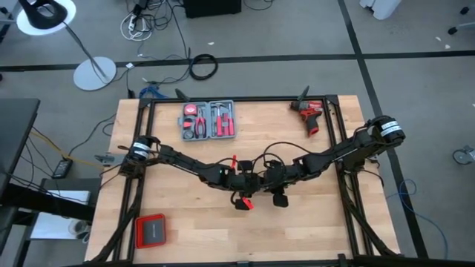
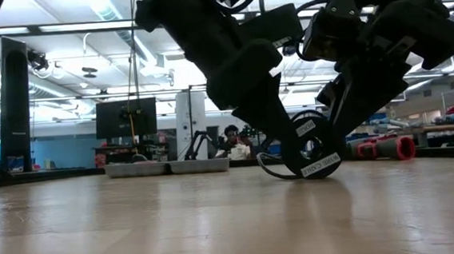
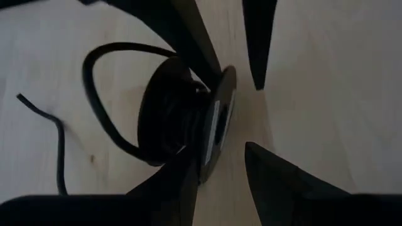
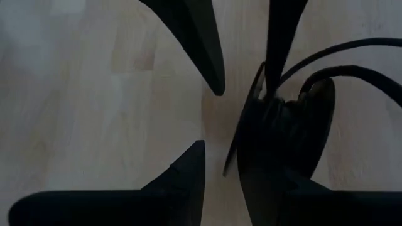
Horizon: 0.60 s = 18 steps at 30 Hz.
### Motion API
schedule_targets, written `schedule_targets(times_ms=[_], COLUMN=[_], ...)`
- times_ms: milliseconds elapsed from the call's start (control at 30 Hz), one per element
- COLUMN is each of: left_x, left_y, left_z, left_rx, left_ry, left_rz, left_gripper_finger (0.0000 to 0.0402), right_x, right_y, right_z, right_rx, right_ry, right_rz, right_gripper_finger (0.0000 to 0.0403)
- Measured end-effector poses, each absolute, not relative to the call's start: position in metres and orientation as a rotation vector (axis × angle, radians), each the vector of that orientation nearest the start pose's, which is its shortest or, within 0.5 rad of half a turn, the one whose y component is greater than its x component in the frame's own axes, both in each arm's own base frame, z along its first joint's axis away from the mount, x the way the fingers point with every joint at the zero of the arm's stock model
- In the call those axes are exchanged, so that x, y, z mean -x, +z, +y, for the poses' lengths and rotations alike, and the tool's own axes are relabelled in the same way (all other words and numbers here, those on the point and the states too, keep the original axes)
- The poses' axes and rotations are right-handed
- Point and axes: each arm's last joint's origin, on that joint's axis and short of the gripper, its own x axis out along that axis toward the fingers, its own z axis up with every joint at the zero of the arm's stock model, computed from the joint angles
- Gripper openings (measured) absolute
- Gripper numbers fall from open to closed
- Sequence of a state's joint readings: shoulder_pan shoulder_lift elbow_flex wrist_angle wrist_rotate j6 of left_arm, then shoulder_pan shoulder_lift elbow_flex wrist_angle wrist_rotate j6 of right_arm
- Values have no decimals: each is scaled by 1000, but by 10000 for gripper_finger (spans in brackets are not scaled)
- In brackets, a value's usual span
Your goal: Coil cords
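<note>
With the cords (image 2: 313, 154) as an upright coil at table centre, our left gripper (image 3: 217, 135) and right gripper (image 4: 251, 113) both sit part open at its sides. We should keep turns stacked and feed the trailing loop gently.

1. Left arm (image 1: 185, 163): dark, jointed links running from frame left toward centre; small red fittings near its wrist.
2. Right arm (image 1: 334, 152): same dark build, round black-and-white base joint at frame right.
3. Thin black wiring loops above both wrists.
4. Wrist views: tapered, matte black fingers (image 4: 188, 31).
</note>
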<state>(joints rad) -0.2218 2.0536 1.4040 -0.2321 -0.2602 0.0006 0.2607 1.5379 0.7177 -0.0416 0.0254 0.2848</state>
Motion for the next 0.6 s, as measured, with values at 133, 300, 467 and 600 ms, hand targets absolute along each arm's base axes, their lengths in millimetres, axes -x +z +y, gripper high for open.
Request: schedule_targets(times_ms=[133, 300, 467, 600], left_x=[-429, -433, -433, -431], left_y=[158, 149, 149, 152], left_z=[-88, -86, -86, -86], left_rx=[-221, -221, -227, -221], left_ry=[70, 97, 86, 76], left_rz=[838, 828, 830, 859], left_gripper_finger=[120, 39, 15, 4], right_x=[-276, -278, -277, -270], right_y=[155, 151, 153, 169], right_z=[73, 74, 74, 69], right_rx=[-144, -143, -146, -161], right_ry=[102, 112, 121, 111], right_rz=[879, 884, 884, 887], right_gripper_finger=[93, 93, 93, 93])
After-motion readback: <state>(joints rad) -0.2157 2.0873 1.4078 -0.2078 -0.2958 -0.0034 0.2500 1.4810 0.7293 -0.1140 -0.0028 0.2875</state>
